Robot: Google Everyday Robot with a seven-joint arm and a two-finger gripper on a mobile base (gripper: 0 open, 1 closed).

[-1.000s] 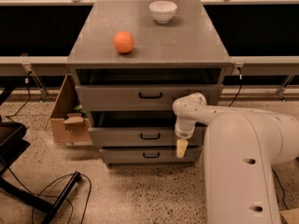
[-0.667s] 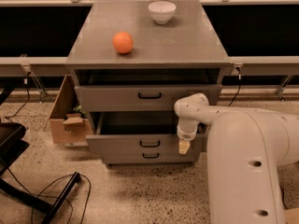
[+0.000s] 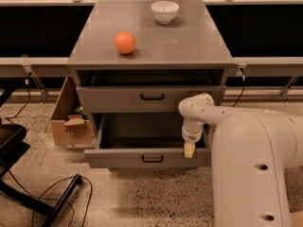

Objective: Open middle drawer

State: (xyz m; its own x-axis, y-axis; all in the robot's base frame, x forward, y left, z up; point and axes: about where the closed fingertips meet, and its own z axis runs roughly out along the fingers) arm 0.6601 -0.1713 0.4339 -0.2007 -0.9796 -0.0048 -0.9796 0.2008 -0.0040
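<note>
Camera view: end effector (image 3: 189, 149), grip state undeterminable, sits on middle drawer (image 3: 118, 158) front rim; handle (image 3: 152, 159) lies at 8 o'clock.

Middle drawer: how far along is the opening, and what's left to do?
Done: the middle drawer stands pulled well out from under the top drawer, with its grey tray exposed. In hand: the end effector sits at the upper edge of the drawer front, right of the black handle. Left: backing the arm away; whether the drawer is at full travel or has to be pulled further first cannot be told.
</note>
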